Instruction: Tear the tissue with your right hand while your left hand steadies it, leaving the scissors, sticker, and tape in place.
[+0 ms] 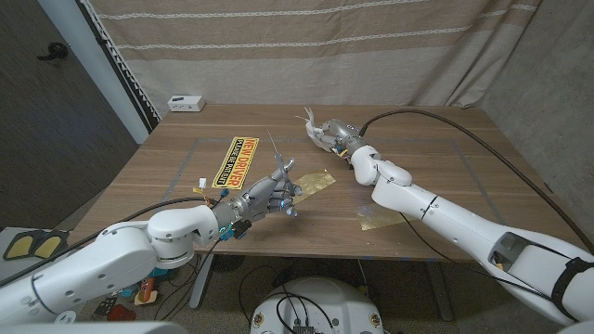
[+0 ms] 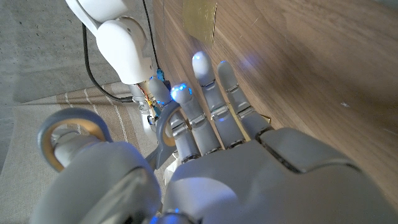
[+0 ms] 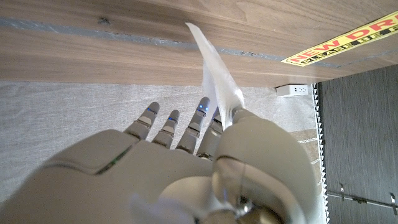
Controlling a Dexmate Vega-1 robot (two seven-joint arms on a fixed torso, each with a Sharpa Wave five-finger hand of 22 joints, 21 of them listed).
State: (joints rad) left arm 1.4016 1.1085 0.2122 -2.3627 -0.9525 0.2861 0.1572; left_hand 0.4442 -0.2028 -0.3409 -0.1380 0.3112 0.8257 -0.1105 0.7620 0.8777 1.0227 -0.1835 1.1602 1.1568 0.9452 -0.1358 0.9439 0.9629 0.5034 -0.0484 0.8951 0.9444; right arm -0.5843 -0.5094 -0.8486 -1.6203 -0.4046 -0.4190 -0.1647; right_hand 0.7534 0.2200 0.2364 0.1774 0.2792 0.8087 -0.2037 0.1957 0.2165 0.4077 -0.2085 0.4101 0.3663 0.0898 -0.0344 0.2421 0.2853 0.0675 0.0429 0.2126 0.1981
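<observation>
My right hand hovers over the far middle of the table and pinches a white strip of tissue. In the right wrist view the strip runs up from between thumb and fingers toward the wood. My left hand is over the table's middle, nearer the front, with its fingers partly curled and a pair of scissors in them. A thin pale sliver stands up just above it; I cannot tell what it is. The yellow "NEW DRIVER" sticker lies flat to the left of both hands.
A tan flat piece lies between the hands and another under my right forearm. A small white box sits at the far left edge. A black cable trails to the right arm. A curtain hangs behind the table.
</observation>
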